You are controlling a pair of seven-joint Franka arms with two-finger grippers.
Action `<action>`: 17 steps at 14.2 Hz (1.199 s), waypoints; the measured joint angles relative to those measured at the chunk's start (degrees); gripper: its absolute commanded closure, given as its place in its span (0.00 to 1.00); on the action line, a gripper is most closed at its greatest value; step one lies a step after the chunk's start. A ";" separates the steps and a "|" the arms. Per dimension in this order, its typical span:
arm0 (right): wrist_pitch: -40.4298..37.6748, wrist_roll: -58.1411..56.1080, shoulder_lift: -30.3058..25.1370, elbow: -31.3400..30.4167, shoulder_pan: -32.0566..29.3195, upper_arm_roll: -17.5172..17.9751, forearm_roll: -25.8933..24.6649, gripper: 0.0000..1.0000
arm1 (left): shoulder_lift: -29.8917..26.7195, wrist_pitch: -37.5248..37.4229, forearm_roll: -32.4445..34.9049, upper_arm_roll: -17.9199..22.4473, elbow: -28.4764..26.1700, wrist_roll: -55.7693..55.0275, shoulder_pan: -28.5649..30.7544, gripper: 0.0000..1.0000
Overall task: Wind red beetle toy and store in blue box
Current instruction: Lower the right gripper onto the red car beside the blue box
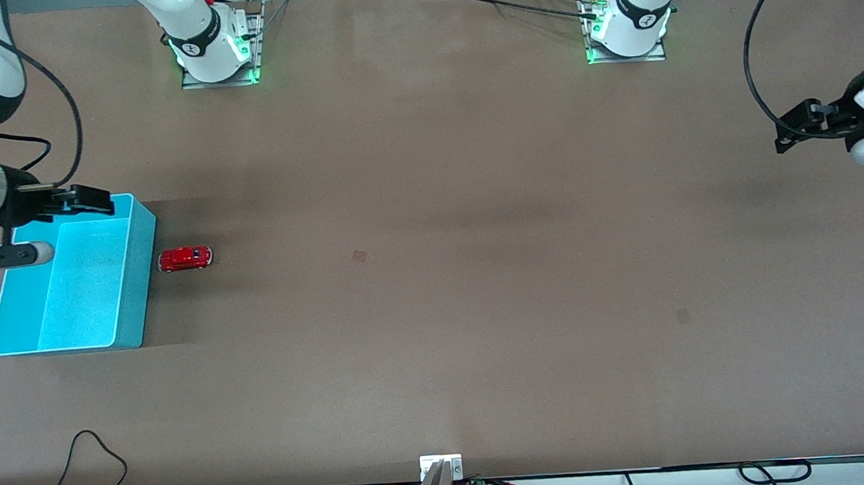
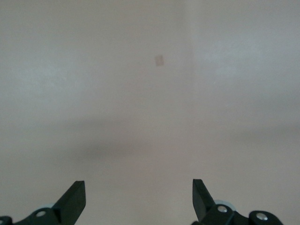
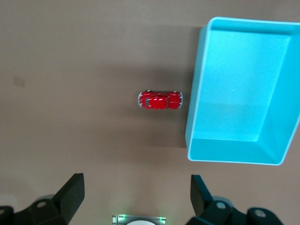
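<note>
1. Sitting on table (image 1: 437,311) just beside box (image 1: 70,272): car (image 1: 185,258).
2. Right end effector (image 3: 137,194) over box end, left end effector (image 2: 139,199) over bare table; both wide open, empty.
3. Risk: tiny car slips; box wall may block the fingers.

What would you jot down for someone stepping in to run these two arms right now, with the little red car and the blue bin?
Left end effector: open, empty, raised over bare table at the left arm's end; this arm is moving.
Right end effector: open, empty, up above the table by the blue box.
Red beetle toy: on its wheels on the table, just beside the blue box toward the left arm's end, not touching it.
Blue box: upright, nothing inside, at the right arm's end.
Done: nothing yet.
Left: pick up the toy, wind it, put it in the box.
</note>
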 measured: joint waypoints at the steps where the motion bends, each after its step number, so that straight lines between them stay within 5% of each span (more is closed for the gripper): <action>1: 0.17 -2.24 -0.01 -0.88 0.52 0.13 0.00 0.00 | -1.94 1.06 -0.01 0.11 -1.89 -0.46 -0.83 0.00; 8: 10.56 -30.66 -2.41 -12.94 -1.51 0.16 -0.02 0.00 | -4.46 1.69 -0.77 0.17 -5.00 -0.69 -1.56 0.00; 13: 22.68 -57.19 -3.74 -24.29 -7.09 5.72 -0.12 0.00 | -4.46 1.67 -0.78 0.30 -5.05 -0.69 -1.57 0.00; 17: 30.84 -63.43 -3.72 -31.85 -7.73 6.42 -3.07 0.00 | -4.47 1.55 -0.79 0.30 -5.19 -0.69 -1.67 0.00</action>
